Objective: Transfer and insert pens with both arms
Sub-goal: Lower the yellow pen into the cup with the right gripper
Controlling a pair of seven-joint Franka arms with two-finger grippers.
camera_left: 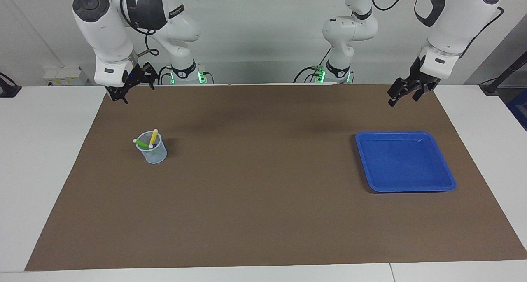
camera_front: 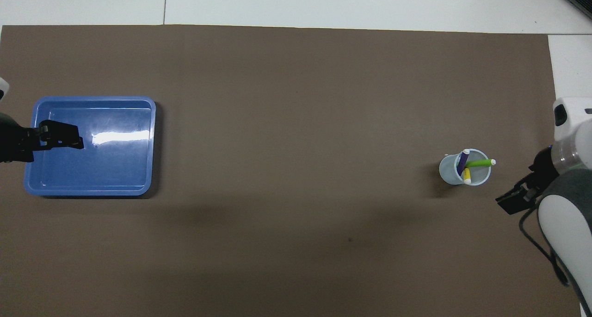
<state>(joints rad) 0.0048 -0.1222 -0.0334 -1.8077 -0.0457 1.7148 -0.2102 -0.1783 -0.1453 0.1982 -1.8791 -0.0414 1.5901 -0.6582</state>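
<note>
Overhead view: green pen (camera_front: 478, 162), purple pen (camera_front: 462, 161) and yellow pen (camera_front: 467, 175) stand tilted inside the light blue cup (camera_front: 449, 171). Right claw (camera_left: 123, 93), raised beside the cup, holds nothing; its fingers are open. Left claw (camera_left: 402, 93), likewise open, hangs well apart from the cup, near the blue tray (camera_left: 448, 179).

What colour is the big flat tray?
The tray is bright blue, clearest in the facing view.
</note>
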